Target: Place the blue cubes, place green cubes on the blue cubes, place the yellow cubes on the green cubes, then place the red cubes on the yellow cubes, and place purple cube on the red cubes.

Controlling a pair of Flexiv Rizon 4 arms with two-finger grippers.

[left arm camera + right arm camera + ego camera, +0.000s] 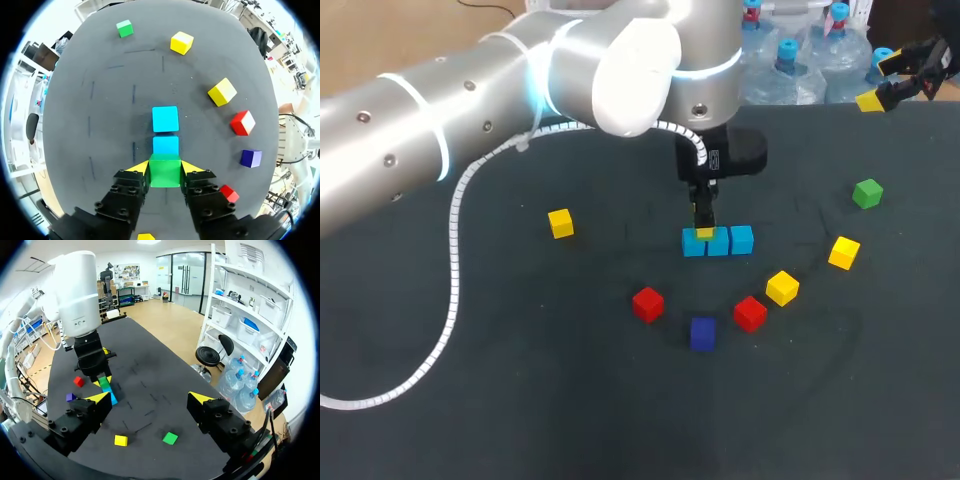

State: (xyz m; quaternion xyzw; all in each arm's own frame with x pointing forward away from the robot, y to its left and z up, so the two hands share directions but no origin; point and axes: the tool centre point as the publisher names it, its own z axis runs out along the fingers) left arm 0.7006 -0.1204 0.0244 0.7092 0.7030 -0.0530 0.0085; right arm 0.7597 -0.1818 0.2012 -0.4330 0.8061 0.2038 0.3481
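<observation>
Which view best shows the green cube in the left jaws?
Left wrist view: the green cube sits large and unobstructed between both yellow tips. Head view shows only a sliver under the left arm; right wrist view shows it small.

Silver left arm (pixel 470 100) spans from the left edge to mid-table and blocks the way in from above and behind to the row of three light blue plastic cubes (pixel 730 241). Left gripper (pixel 166 167) clamps a green cube (pixel 165 176) over the row's left end. Loose cubes crowd the front: red cube (pixel 647 304), dark purple cube (pixel 702 333), second red cube (pixel 750 313), yellow cube (pixel 782 287). Bare black tabletop (pixel 520 400) at near left, and also between the row and the far green cube (pixel 867 193).
</observation>
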